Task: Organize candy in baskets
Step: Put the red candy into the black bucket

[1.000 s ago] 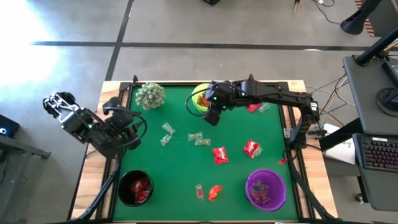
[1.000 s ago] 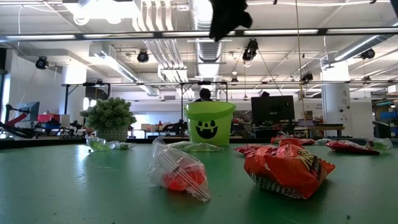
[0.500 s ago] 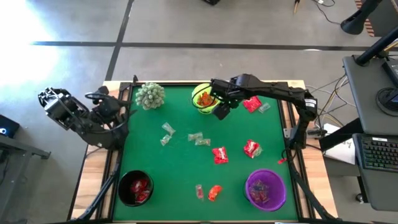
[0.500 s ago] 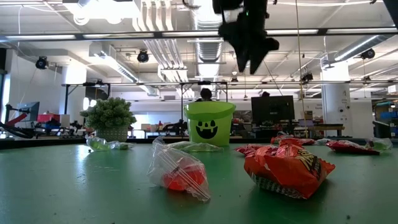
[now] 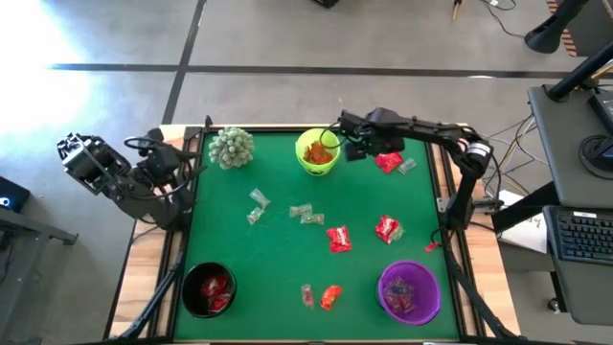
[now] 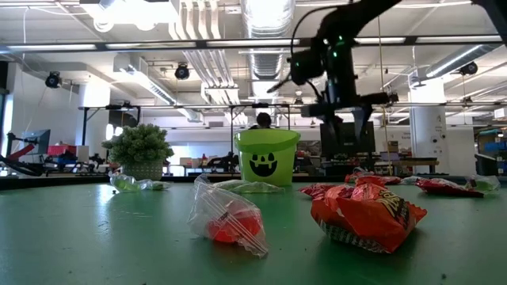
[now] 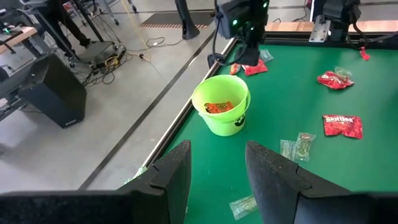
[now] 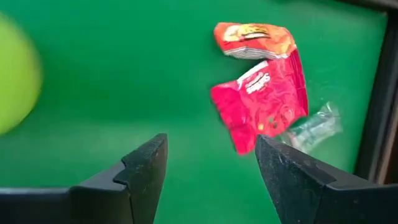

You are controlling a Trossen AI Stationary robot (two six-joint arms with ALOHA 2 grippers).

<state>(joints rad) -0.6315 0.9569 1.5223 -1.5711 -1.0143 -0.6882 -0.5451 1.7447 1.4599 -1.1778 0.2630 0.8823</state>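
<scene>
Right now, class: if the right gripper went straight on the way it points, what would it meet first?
The right gripper, open and empty, points down at the table past the lime green basket. Probably it would meet the red candy packet, beside the orange one; depth is unclear.

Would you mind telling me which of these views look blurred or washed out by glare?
Right wrist view: the lime green basket is a soft blur at the edge, while the red candy packet is fairly crisp. High view: a bright glare patch whitens the floor. Low view: the near clear-wrapped candy looks soft.
</scene>
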